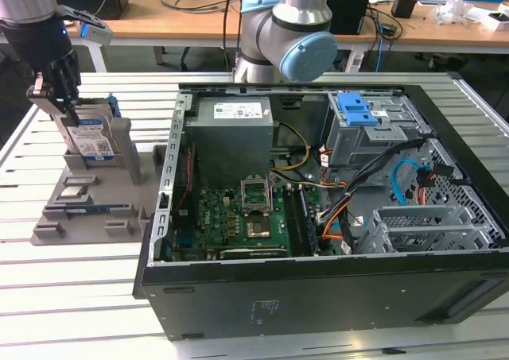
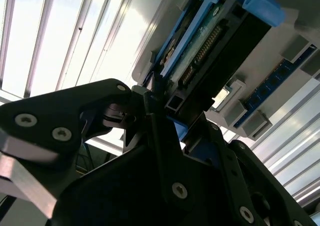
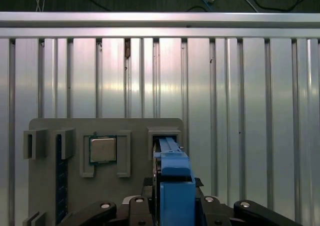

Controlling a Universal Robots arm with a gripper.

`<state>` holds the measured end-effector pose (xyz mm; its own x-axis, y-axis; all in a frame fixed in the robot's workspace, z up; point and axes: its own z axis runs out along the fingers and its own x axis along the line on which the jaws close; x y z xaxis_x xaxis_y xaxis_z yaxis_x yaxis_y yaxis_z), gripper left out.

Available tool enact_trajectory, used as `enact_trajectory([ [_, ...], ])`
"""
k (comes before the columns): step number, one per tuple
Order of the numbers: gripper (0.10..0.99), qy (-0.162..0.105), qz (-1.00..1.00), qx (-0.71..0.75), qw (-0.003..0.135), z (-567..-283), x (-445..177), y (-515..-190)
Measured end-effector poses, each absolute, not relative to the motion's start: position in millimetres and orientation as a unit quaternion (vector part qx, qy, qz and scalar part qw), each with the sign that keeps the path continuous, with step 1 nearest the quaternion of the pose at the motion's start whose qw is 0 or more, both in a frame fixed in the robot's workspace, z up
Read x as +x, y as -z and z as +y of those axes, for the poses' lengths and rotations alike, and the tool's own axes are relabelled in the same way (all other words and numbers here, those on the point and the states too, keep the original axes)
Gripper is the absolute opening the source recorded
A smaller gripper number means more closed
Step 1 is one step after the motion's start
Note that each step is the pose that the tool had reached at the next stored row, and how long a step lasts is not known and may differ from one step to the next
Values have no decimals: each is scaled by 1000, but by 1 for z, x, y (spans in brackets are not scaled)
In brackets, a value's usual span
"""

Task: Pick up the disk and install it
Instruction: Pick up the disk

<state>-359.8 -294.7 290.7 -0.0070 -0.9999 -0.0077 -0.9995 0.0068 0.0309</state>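
The slatted table (image 1: 71,296) carries an open case (image 1: 318,296), which lies to the exterior view's right of a grey holder (image 1: 86,226). The disk (image 1: 89,140) stands on edge in the slot at the holder's far end, with its blue frame showing. The gripper (image 1: 67,114) hangs over the holder at the disk's top edge. In the second wrist view its black fingers (image 2: 159,94) sit narrow against the disk's two faces, clamping it in the slot. A chip (image 3: 102,149) lies in the holder's pocket just beside that slot.
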Motion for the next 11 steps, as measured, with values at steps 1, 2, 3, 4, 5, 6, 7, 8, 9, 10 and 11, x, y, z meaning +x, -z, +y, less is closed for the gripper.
enact_trajectory([
  [1, 365, 14, -709, 705, 8, -295, -360, -291],
  [2, 365, 14, -709, 705, 8, -295, -360, -291],
  [3, 365, 14, -709, 705, 8, -295, -360, -292],
  [4, 365, 14, -709, 705, 8, -295, -360, -293],
  [5, 365, 14, -709, 705, 8, -295, -360, -295],
  [6, 365, 14, -709, 705, 8, -295, -360, -296],
  [7, 365, 14, -709, 705, 8, -295, -360, -299],
  [8, 365, 14, -709, 705, 8, -294, -360, -301],
  [9, 365, 14, -709, 705, 8, -294, -360, -301],
  [10, 365, 14, -709, 705, 8, -294, -360, -303],
  [11, 365, 14, -710, 705, 8, -294, -360, -304],
])
